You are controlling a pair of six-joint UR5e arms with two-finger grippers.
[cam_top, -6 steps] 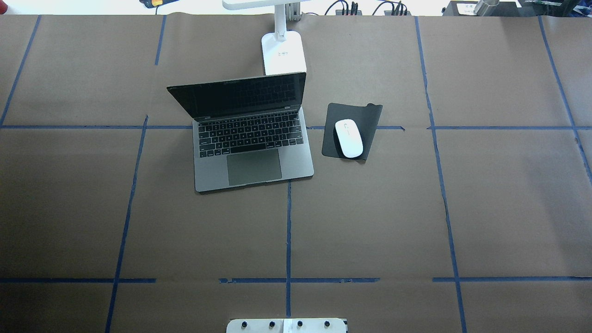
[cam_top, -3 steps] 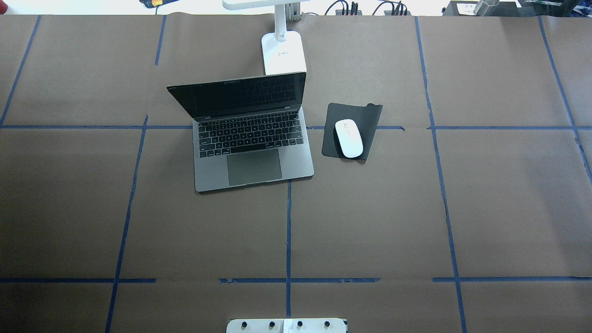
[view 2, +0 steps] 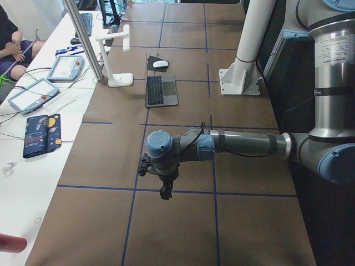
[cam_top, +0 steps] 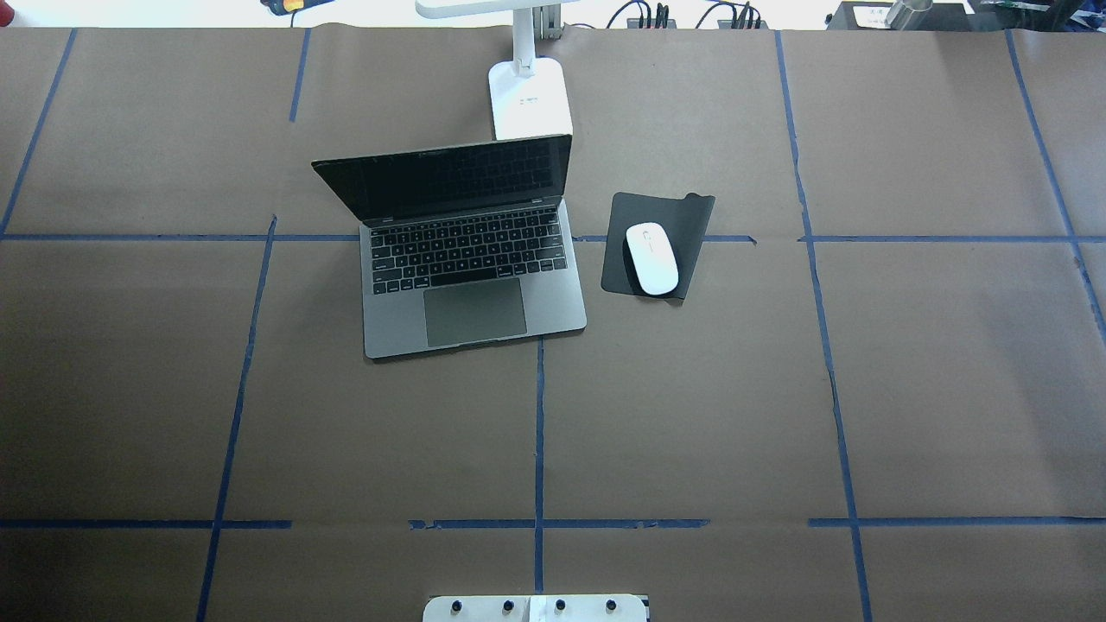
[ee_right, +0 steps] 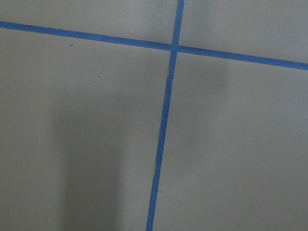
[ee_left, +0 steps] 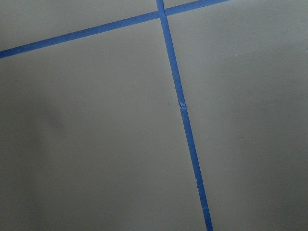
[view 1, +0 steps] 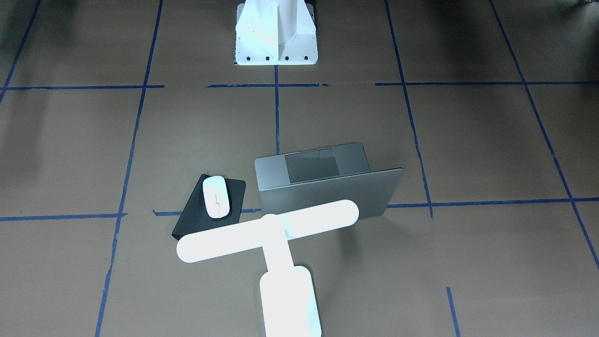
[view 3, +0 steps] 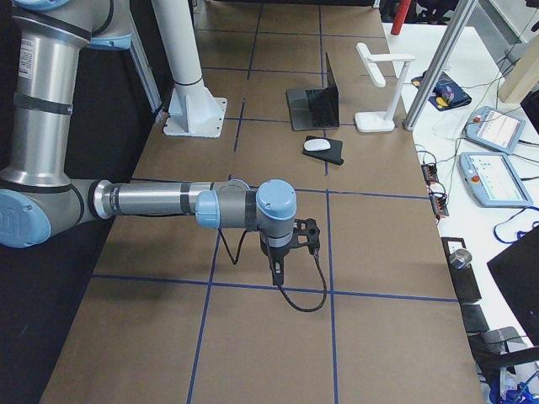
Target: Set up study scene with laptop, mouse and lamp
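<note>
The silver-grey laptop (cam_top: pixel 471 259) stands open at the table's middle back, keyboard toward the robot. To its right the white mouse (cam_top: pixel 651 257) rests on a black mat (cam_top: pixel 665 212). The white lamp (cam_top: pixel 529 99) stands just behind the laptop's screen, its bar (view 1: pixel 269 229) glaring in the front view. My left gripper (view 2: pixel 164 191) hangs over bare paper at the table's left end, far from all three. My right gripper (view 3: pixel 276 271) hangs likewise at the right end. Each shows only in a side view, so I cannot tell whether it is open or shut. Both wrist views hold only paper and tape.
Brown paper with a blue tape grid (cam_top: pixel 538 432) covers the table. The white robot base bracket (view 1: pixel 276 32) sits at the near edge. A side bench with tablets (view 2: pixel 33 94) and a seated person (view 2: pixel 10 44) runs along the far side.
</note>
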